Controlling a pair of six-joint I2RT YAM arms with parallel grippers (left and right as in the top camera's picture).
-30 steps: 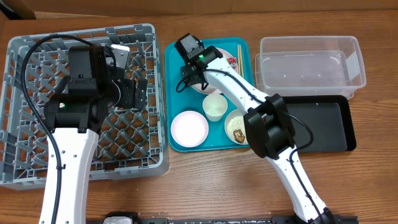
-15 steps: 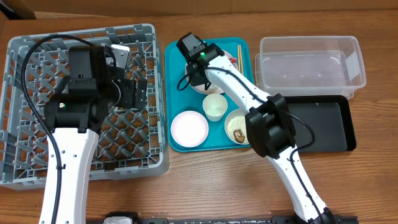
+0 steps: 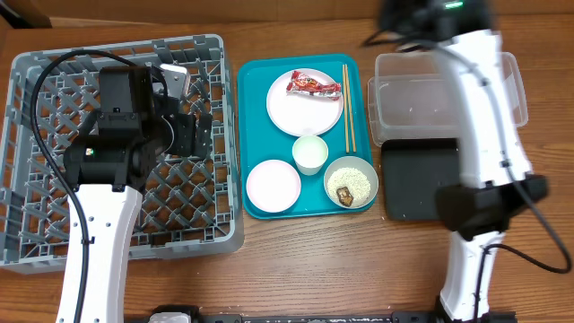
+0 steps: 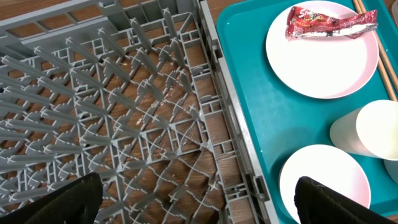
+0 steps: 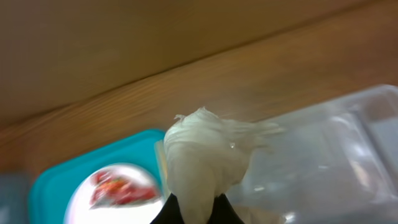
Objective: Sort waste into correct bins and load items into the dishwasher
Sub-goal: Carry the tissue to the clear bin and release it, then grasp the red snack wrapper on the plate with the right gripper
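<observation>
**Right gripper** (image 5: 193, 218): closed tight on the crumpled white tissue (image 5: 205, 155), pinched at its lower end, with the bulk of the wad standing free of the jaws. In the overhead view the arm's end is blurred at the far edge of the counter (image 3: 296, 260), near the back left corner of the clear tub (image 3: 511, 90). Whether the tissue is already over the tub's opening cannot be told.

**Left gripper** (image 4: 199, 199): wide open and holding nothing, hovering above the grey dish rack (image 3: 45, 206).

**Other items:**
- On the teal tray (image 3: 256, 117), the red wrapper (image 3: 314, 85) lies on the large plate (image 3: 300, 112).
- The chopsticks (image 3: 347, 108) lie just beside that plate.
- The cup (image 3: 310, 152) and the small plate (image 3: 273, 184) stand nearer the front of the tray.
- The bowl (image 3: 352, 179) holds rice and a brown lump (image 3: 343, 191).
- The black tray (image 3: 421, 179) sits in front of the tub, its right part hidden by the arm.
- The rack appears to hold no dishes.

**Step in hand, as judged:** dropping the tissue into the clear tub.

**Recommendations:**
- Bring the wad over the middle of the opening, away from the rim.
- Lower it inside the walls before releasing, since so light a piece may drift if let go from above.
- Open the jaws fully, as soft paper tends to cling to a finger.
- Check that the tissue has dropped before leaving.
- Keep the wrist clear of the tub wall, because the tub looks light enough to slide.
</observation>
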